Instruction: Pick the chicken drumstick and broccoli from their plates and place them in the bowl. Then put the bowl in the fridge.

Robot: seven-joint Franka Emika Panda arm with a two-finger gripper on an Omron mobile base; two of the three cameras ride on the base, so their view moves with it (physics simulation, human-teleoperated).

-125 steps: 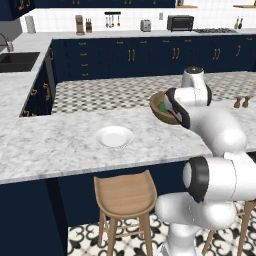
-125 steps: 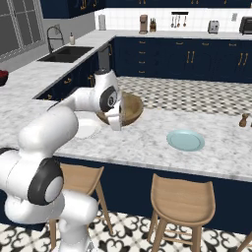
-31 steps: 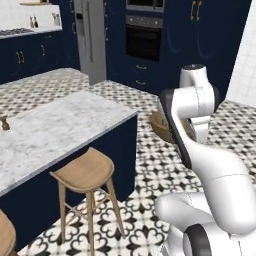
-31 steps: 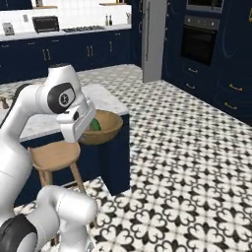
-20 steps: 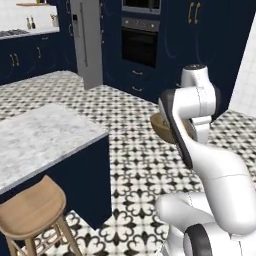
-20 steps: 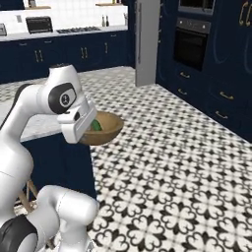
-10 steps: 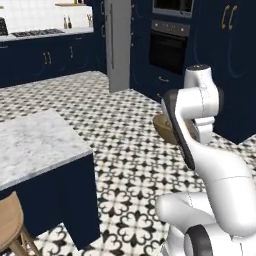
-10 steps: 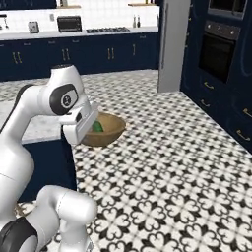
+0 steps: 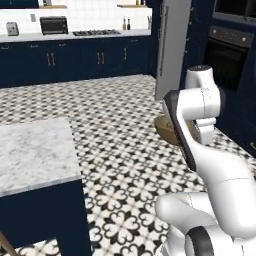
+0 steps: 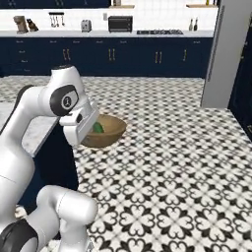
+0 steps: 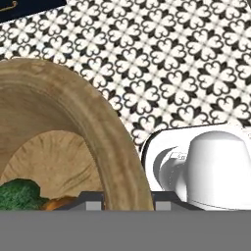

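We carry the bowl (image 10: 105, 132) above the patterned floor (image 10: 167, 167), our jaws clamped on its rim. The broccoli (image 11: 18, 194) and the chicken drumstick (image 11: 59, 203) lie inside. The fridge (image 9: 172, 47) stands ahead, beyond the counter (image 9: 35, 155).

- Glossy white arm (image 10: 29, 123) of rounded, bulbous segments
- Dark grey bands at the joints
- Round dark cap with a small white mark on one joint
- Boxy white hand (image 10: 78, 124)
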